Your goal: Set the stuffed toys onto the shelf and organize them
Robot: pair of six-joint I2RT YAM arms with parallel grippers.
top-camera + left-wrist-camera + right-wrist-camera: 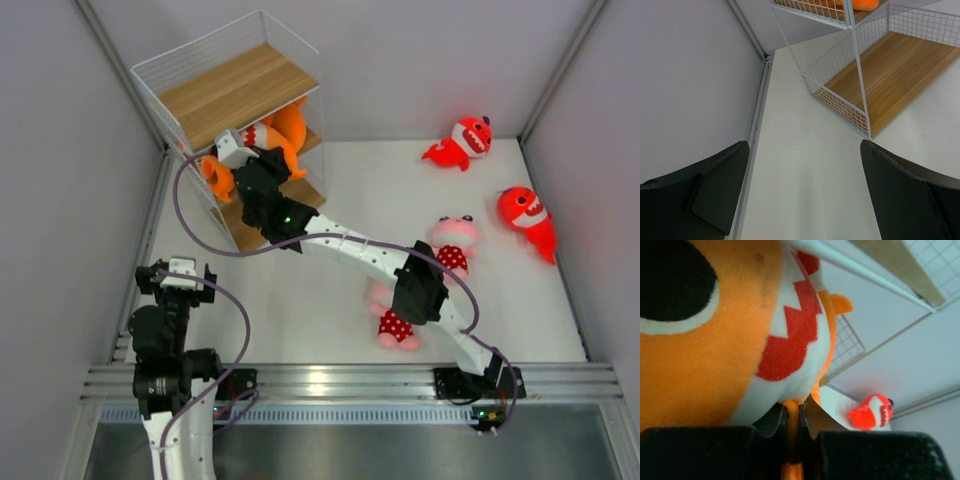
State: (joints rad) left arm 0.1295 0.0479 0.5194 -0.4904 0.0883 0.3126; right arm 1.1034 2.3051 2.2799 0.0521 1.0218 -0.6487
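My right arm reaches across the table to the shelf (235,90) at the back left. Its gripper (248,152) is shut on an orange shark (283,128) at the middle tier. In the right wrist view the orange shark (715,340) with its red and white toothy mouth fills the left of the frame, and the right gripper (792,417) pinches a thin orange part of it. More orange plush (215,178) shows at the shelf's left edge. On the table lie two red sharks (462,140) (528,215) and two pink animals in dotted dresses (455,240) (395,322). My left gripper (180,277) (805,195) stands open and holds nothing.
Grey walls close in the table on the left, back and right. The shelf's bottom board (895,70) lies just ahead and right of my left gripper. The right arm's forearm passes over the nearer pink animal. A metal rail (340,380) runs along the near edge.
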